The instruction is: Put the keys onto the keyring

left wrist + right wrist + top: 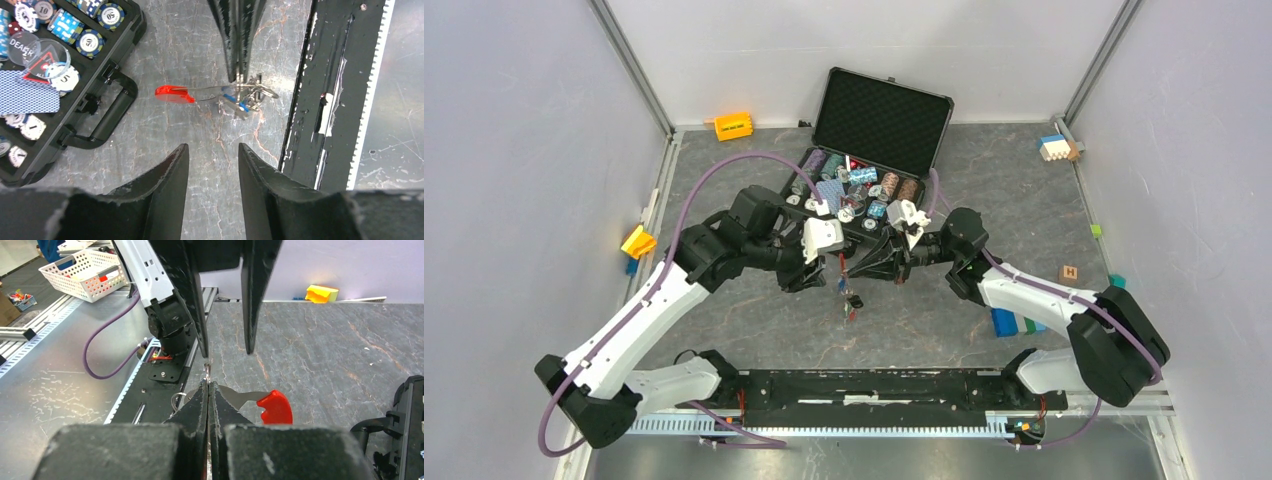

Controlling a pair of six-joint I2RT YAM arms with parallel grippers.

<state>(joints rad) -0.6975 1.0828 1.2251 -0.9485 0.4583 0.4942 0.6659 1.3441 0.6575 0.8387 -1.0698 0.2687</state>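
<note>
The keyring (173, 94) hangs in my right gripper (207, 385), clamped tight on its ring, with the keys (244, 102) bunched there. My left gripper (212, 150) is partly spread and empty, just to the left

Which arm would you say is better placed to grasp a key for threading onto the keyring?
Left, likely. The left gripper is open and empty, pointing at the dangling keys, while the right gripper is shut on the keyring, holding it up.
</note>
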